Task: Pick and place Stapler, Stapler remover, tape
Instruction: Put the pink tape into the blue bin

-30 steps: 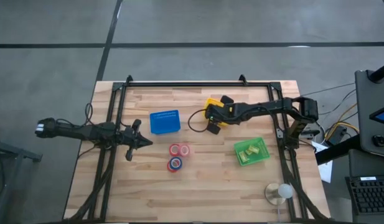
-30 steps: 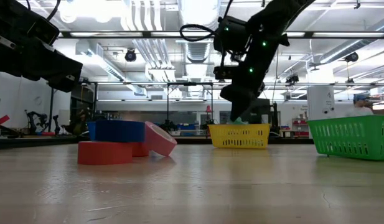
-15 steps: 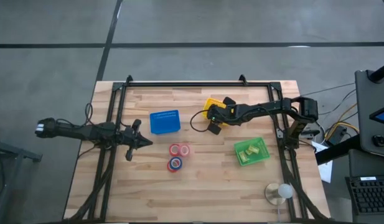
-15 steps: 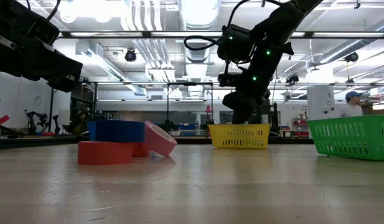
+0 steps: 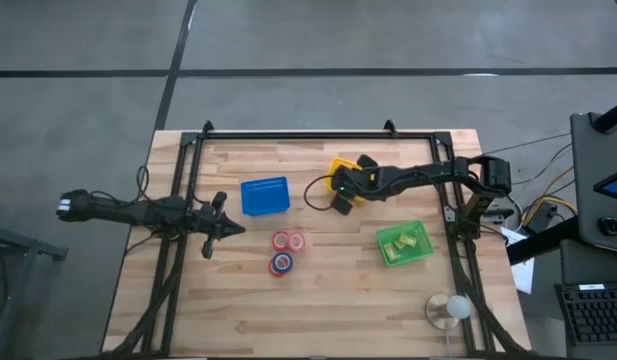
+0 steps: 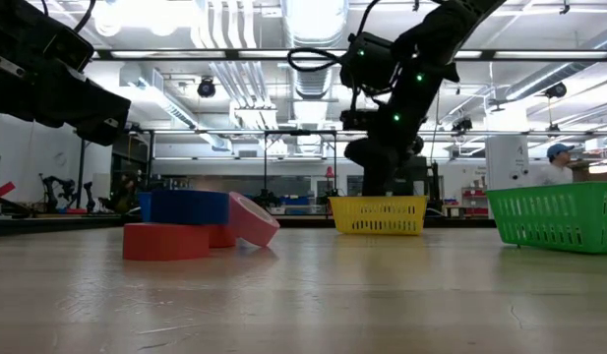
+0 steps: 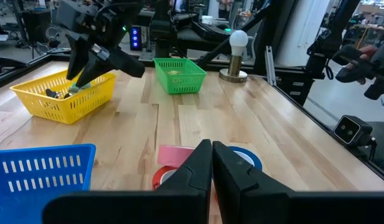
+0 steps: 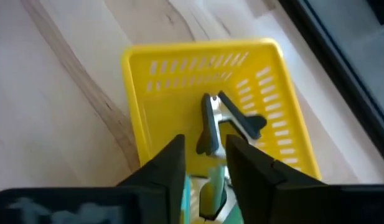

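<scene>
My right gripper [image 5: 340,196] reaches over the yellow basket [image 5: 345,172] near the table's far middle. It is partly open around a green stapler [image 8: 210,193]. A silvery and black stapler remover [image 8: 220,121] lies in that basket. Four tape rolls [image 5: 285,250] sit near the table's middle, red [image 6: 165,241] lying flat and pink [image 6: 252,221] leaning tilted on its neighbour. My left gripper [image 5: 226,229] is shut and waits to the left of the rolls, which show just beyond its tips [image 7: 211,149]. My right gripper has the green stapler [image 8: 209,186] between its two fingers [image 8: 173,165], coming from above and slanting down over the yellow basket. Its own fingers hide which part of the stapler it has. Whether the stapler's lower end [image 7: 79,88] touches the basket, I cannot tell.
A blue basket [image 5: 265,196] stands left of the yellow one. A green basket [image 5: 403,243] with pale things in it sits on the right side. A lamp-like stand with a white ball [image 5: 448,309] is at the near right corner. Bare wood lies along the near edge.
My right gripper has tipped more upright and come down a little into the yellow basket, shifting slightly toward the table's left. The left arm and the tape rolls have kept still.
</scene>
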You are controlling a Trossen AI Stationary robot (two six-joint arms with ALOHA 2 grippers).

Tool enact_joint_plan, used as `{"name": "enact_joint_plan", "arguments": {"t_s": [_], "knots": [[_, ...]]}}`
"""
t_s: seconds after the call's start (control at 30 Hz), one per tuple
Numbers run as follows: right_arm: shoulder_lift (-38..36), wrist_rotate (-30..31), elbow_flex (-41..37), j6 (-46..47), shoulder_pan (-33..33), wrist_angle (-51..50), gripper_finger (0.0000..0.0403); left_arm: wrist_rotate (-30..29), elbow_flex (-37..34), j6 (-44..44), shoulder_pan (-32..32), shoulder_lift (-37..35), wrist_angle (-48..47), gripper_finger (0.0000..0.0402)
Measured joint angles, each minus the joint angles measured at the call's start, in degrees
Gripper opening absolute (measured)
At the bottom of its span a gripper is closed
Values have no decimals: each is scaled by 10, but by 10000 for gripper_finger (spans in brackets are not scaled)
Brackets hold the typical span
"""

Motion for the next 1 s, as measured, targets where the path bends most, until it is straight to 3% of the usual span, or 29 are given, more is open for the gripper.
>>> {"name": "enact_joint_plan", "arguments": {"t_s": [0.3,0.4,0.53,0.63,0.77,1.0], "knots": [[-22,-24,44,-12,10,-8,155,0,0,0,0,0,0,16],[-39,-106,47,2,14,-7,133,0,0,0,0,0,0,16],[-70,-194,35,14,23,6,65,0,0,0,0,0,0,16],[-99,-204,14,10,43,28,19,0,0,0,0,0,0,16],[-149,-211,-25,9,72,77,9,0,0,0,0,0,-2,16],[-273,-214,-165,-7,154,280,8,0,0,0,0,0,-5,16]]}}
